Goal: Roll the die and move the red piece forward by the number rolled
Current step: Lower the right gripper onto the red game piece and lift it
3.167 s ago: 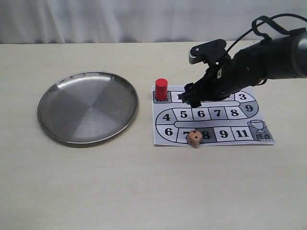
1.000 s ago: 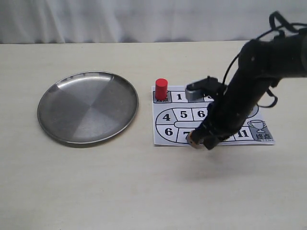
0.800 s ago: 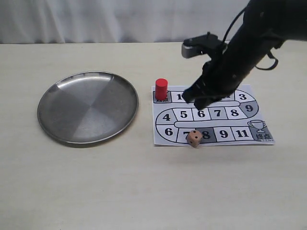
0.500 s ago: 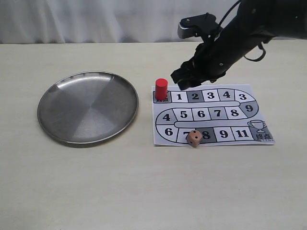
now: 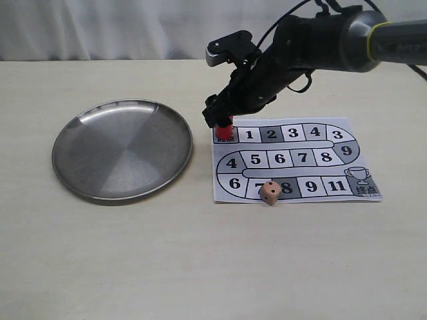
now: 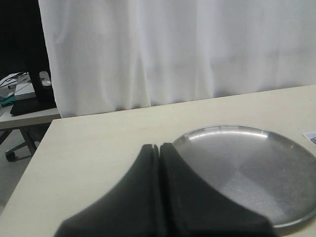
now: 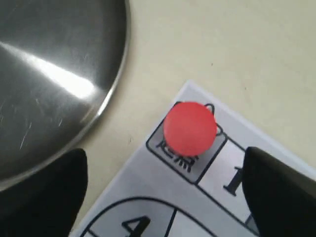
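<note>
The red piece (image 5: 225, 132) stands upright on the board's start square at the top left corner of the paper game board (image 5: 311, 187). My right gripper (image 5: 220, 120) is directly above it and open. In the right wrist view, the red piece (image 7: 190, 128) lies just ahead of the gap between the two dark fingers (image 7: 42, 195), untouched. The die (image 5: 270, 192) rests on the board's bottom row, between squares 7 and 8. My left gripper (image 6: 159, 146) is shut and empty and does not show in the exterior view.
A round steel plate (image 5: 122, 149) lies left of the board, its rim close to the red piece; it also fills the lower right of the left wrist view (image 6: 247, 168). A white curtain hangs behind the table's far edge.
My right arm has swung left from above the board's top row and is now over the red piece. The die and the red piece have stayed put.
</note>
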Robot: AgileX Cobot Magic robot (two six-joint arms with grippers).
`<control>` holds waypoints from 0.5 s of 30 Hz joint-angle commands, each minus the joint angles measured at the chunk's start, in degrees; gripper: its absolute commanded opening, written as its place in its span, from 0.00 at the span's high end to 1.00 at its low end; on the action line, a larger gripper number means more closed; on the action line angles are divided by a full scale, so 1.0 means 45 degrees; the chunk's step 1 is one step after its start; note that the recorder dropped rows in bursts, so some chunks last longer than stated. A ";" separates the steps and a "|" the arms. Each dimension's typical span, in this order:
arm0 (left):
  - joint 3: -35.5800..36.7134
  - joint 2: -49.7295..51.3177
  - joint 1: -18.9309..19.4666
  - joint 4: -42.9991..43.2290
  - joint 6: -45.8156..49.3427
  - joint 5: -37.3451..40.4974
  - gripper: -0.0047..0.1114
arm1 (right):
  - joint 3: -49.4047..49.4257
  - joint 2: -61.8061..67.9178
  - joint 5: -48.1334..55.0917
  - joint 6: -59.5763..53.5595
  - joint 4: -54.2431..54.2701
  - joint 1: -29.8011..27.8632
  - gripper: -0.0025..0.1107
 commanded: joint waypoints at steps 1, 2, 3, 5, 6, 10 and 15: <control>0.0022 -0.0033 0.0042 -0.0006 -0.0012 -0.0122 0.96 | -0.1050 0.0956 -0.0155 -0.0048 -0.0063 -0.0008 0.28; 0.0022 -0.0033 0.0042 -0.0006 -0.0012 -0.0122 0.96 | -0.1197 0.1128 -0.0155 -0.0048 -0.0063 -0.0008 0.28; 0.0022 -0.0033 0.0042 -0.0006 -0.0012 -0.0122 0.96 | -0.1365 0.1339 -0.0155 -0.0048 -0.0063 -0.0008 0.28; 0.0022 -0.0033 0.0042 -0.0006 -0.0012 -0.0122 0.96 | -0.1614 0.1721 -0.0215 -0.0136 -0.0063 -0.0008 0.30; 0.0022 -0.0033 0.0042 -0.0006 -0.0012 -0.0122 0.96 | -0.1685 0.1882 -0.0263 -0.0247 -0.0063 -0.0008 0.33; 0.0022 -0.0033 0.0042 -0.0006 -0.0012 -0.0122 0.96 | -0.1863 0.2181 -0.0559 -0.0591 -0.0063 -0.0008 0.55; 0.0022 -0.0033 0.0042 -0.0006 -0.0012 -0.0122 0.96 | -0.1863 0.2181 -0.0849 -0.0591 -0.0063 -0.0008 0.81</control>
